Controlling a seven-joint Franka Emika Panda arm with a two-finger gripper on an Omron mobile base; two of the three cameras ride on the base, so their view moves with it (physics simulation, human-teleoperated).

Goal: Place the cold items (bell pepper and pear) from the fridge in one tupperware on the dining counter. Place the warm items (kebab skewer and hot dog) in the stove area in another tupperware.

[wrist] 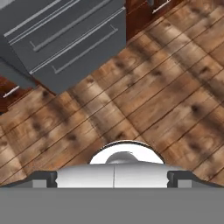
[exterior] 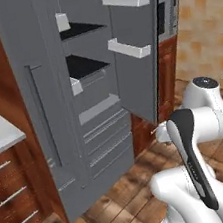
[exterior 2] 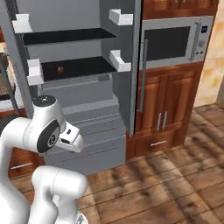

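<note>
**Facing the open fridge, tool wide and empty**

Looking into the fridge [exterior 2: 87, 109] from the right base view, I can make out one small reddish-brown thing [exterior 2: 60, 69] on the lower dark shelf [exterior 2: 78, 68], toward its left and about midway back. It is too small for me to tell whether it is the pear, the bell pepper or something else. The upper shelf [exterior 2: 65, 36] above it looks dark and bare from here.

The fridge's right door [exterior 2: 129, 78] stands swung open, edge-on toward me, with two white door bins [exterior: 129, 47] on its inner face, one above the other. Below the shelves are the grey drawer fronts [wrist: 65, 35] with long bar handles, all shut.

My tool [wrist: 112, 180] points down at the wooden floor [wrist: 153, 87], near the foot of the fridge. In the hand view its two dark fingertips [wrist: 43, 178] sit far apart at the bottom, fully spread, with nothing between them.

Right of the open door, a microwave [exterior 2: 170, 41] is built into the wooden cabinets [exterior 2: 162, 118]. On the far left of the left base view a pale tabletop [exterior: 3, 135] juts in, with wooden drawers [exterior: 9, 194] beneath it.
</note>
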